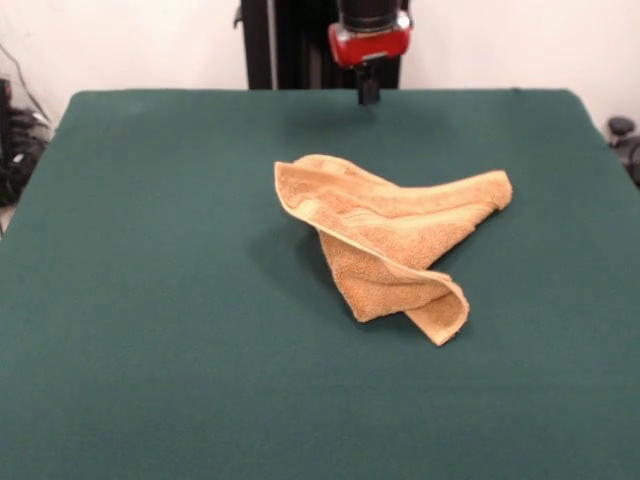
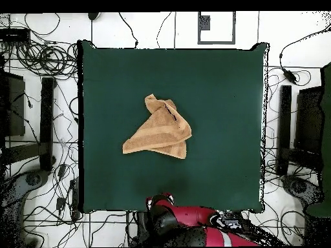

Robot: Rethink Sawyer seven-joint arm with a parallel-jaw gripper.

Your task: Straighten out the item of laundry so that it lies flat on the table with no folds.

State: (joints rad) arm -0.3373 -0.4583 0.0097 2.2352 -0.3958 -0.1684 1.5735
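Note:
The tan-orange towel point(image 1: 390, 240) lies crumpled and folded over itself near the middle of the dark green table point(image 1: 150, 300). One corner points right and another lobe points toward the camera. In the overhead view the towel point(image 2: 160, 129) forms a rough triangle on the table point(image 2: 226, 97). My gripper point(image 1: 368, 92) hangs drawn back over the table's far edge, well away from the towel and holding nothing. From overhead the gripper point(image 2: 159, 200) sits at the table's bottom edge. It is shut.
The black pedestal point(image 1: 300, 40) stands behind the far edge of the table. Cables point(image 2: 45, 58) and dark equipment stands point(image 2: 294, 129) surround the table on the white floor. Green cloth shows on all sides of the towel.

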